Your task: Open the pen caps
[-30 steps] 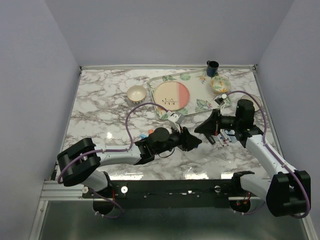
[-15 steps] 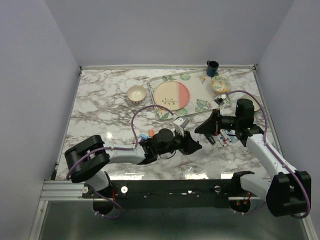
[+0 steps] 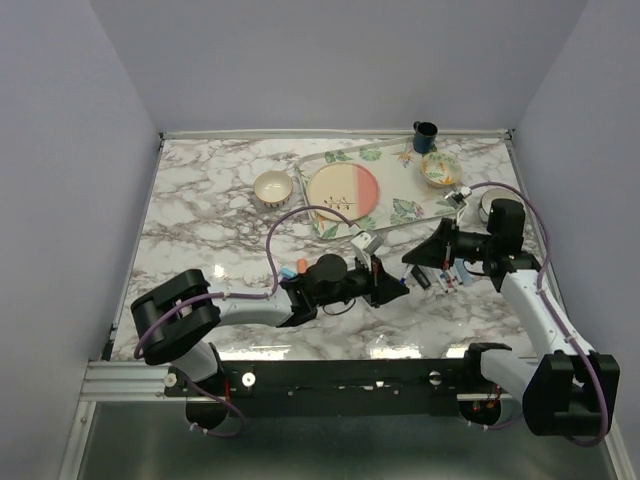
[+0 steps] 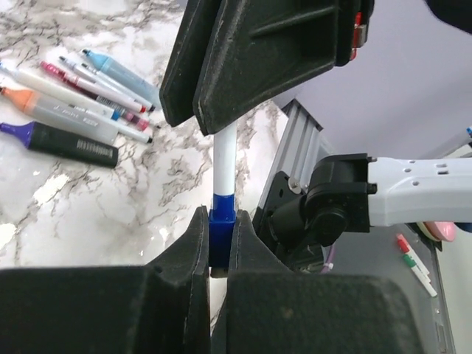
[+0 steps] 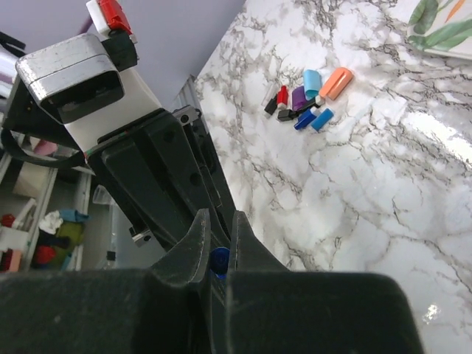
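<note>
Blue cap [image 4: 221, 220] on white pen [image 4: 224, 158]. Left gripper [image 4: 220, 225] squeezes cap, right gripper [image 5: 220, 234] squeezes pen. Cap not off; next pull straight apart.

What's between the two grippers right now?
A white pen with a blue cap: left gripper shut on the cap, right gripper on the barrel. The left wrist view shows it.

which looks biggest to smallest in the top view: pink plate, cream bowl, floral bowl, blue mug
1. pink plate
2. cream bowl and floral bowl, about alike
3. blue mug, though it stands farthest from the camera
</note>
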Available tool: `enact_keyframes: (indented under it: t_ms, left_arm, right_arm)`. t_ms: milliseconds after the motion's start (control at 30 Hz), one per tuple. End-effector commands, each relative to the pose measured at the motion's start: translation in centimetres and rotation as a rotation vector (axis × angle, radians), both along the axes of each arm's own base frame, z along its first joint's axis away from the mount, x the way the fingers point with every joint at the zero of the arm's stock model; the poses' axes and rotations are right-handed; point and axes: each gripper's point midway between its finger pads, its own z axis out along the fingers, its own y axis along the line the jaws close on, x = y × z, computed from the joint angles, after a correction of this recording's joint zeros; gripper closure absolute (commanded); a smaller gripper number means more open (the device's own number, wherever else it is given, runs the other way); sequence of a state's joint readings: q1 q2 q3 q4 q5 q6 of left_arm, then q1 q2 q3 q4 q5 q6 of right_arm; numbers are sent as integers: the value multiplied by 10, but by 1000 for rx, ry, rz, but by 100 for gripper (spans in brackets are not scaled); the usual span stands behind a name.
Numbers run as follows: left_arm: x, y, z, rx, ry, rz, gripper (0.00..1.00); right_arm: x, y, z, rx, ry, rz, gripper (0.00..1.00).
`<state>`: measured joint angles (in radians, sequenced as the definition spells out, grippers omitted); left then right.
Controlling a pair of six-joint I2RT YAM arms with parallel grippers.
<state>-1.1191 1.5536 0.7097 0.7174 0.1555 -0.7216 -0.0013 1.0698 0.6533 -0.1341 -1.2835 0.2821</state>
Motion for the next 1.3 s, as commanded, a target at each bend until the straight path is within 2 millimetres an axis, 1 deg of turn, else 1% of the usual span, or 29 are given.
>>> enact_keyframes:
  t_ms: [0, 33, 133, 267, 300, 333, 367, 400, 433, 467, 500, 533, 567, 600, 633, 667, 700, 733, 767, 800, 833, 900, 967, 1000, 1100, 1267]
  left_arm:
    - [-51, 40, -82, 228, 136, -142, 100]
    - [-54, 44, -87, 244, 145, -144, 100]
    - [-59, 55, -92, 266, 153, -144, 100]
    - [-57, 66, -91, 279, 140, -109, 100]
    - [-56, 71, -82, 260, 122, -94, 100]
    - [-48, 79, -84, 286, 112, -36, 100]
    - [-42, 85, -81, 296, 94, 6, 100]
    - [-37, 91, -65, 269, 63, 47, 100]
    - [-22, 109, -72, 330, 51, 158, 100]
    - [-16, 117, -68, 335, 39, 208, 100]
    - [-11, 129, -54, 308, 19, 261, 100]
    - [-5, 147, -62, 362, 28, 331, 100]
    - [7, 163, -62, 373, 22, 430, 100]
    - [10, 175, -53, 344, 13, 471, 100]
    - [11, 188, -60, 383, 24, 503, 100]
    - [18, 201, -61, 392, 28, 569, 100]
    - [20, 210, -56, 366, 38, 603, 100]
    - [18, 221, -64, 403, 55, 626, 100]
    - [23, 232, -66, 411, 68, 669, 100]
    - [25, 240, -65, 398, 76, 701, 100]
    - [25, 249, -70, 419, 98, 728, 100]
    - [28, 263, -71, 406, 124, 782, 100]
    - [29, 271, -75, 406, 145, 807, 100]
    - [30, 275, -76, 396, 151, 822, 100]
    - [29, 282, -81, 398, 167, 843, 100]
    - [27, 289, -88, 406, 187, 864, 100]
  right_arm:
    - [47, -46, 21, -54, -131, -265, 100]
    - [50, -50, 21, -58, -124, -285, 100]
    - [56, -61, 18, -63, -114, -339, 100]
    - [63, -69, 14, -96, -117, -379, 100]
    - [66, -73, 9, -126, -121, -391, 100]
    - [64, -76, 0, -180, -160, -367, 100]
    - [69, -79, 7, -225, -211, -359, 100]
    - [72, -85, -5, -283, -213, -348, 100]
    - [67, -89, -17, -357, -240, -301, 100]
    - [69, -94, -23, -404, -245, -292, 100]
    - [74, -104, -32, -470, -239, -310, 100]
    - [74, -110, -49, -525, -209, -293, 99]
    - [75, -116, -57, -563, -189, -292, 100]
    - [79, -126, -62, -626, -178, -308, 100]
    - [77, -131, -73, -658, -140, -290, 99]
    - [78, -135, -76, -681, -127, -292, 99]
    - [79, -143, -83, -740, -108, -306, 100]
    - [81, -148, -84, -775, -110, -310, 99]
    - [81, -153, -88, -806, -105, -318, 99]
    - [82, -161, -93, -864, -92, -335, 99]
    - [82, -165, -97, -889, -92, -343, 99]
    - [82, -172, -108, -954, -65, -343, 99]
    - [83, -175, -117, -987, -44, -328, 99]
    - [82, -176, -126, -1015, -14, -313, 99]
    - [82, -175, -138, -1056, 19, -283, 99]
    - [84, -176, -152, -1091, 61, -269, 97]
